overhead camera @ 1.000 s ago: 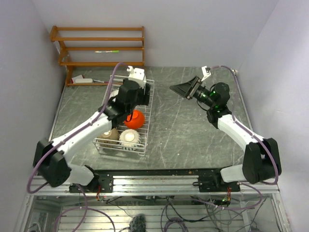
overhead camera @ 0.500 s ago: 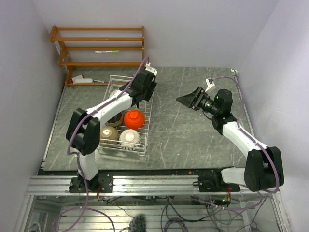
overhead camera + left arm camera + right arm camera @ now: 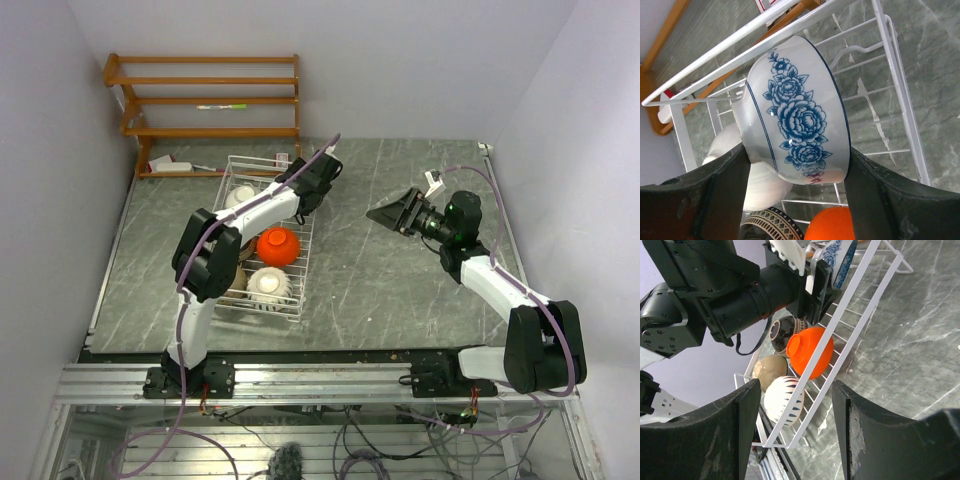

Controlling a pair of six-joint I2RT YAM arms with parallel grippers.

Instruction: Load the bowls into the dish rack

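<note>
My left gripper (image 3: 796, 167) is shut on a white bowl with a blue flower pattern (image 3: 795, 112), held on its edge over the far end of the white wire dish rack (image 3: 892, 75). Below it lie an orange-red bowl (image 3: 832, 226), a dark patterned bowl (image 3: 771, 226) and a white bowl (image 3: 765, 182). From above, the left gripper (image 3: 298, 183) sits at the rack's (image 3: 303, 262) far right corner. The orange bowl (image 3: 278, 245) and a cream ribbed bowl (image 3: 268, 286) lie inside. My right gripper (image 3: 388, 212) hangs open and empty to the right of the rack.
A brown wooden slatted shelf (image 3: 210, 100) stands against the back wall, left of centre. In the right wrist view, a tan bowl (image 3: 769, 371) and a black-brown bowl (image 3: 785, 330) also lie in the rack (image 3: 850, 315). Walls close in on both sides.
The left arm has come down at the rack's far right corner, still holding the bowl. The right gripper has drifted slightly right and toward the near edge.
</note>
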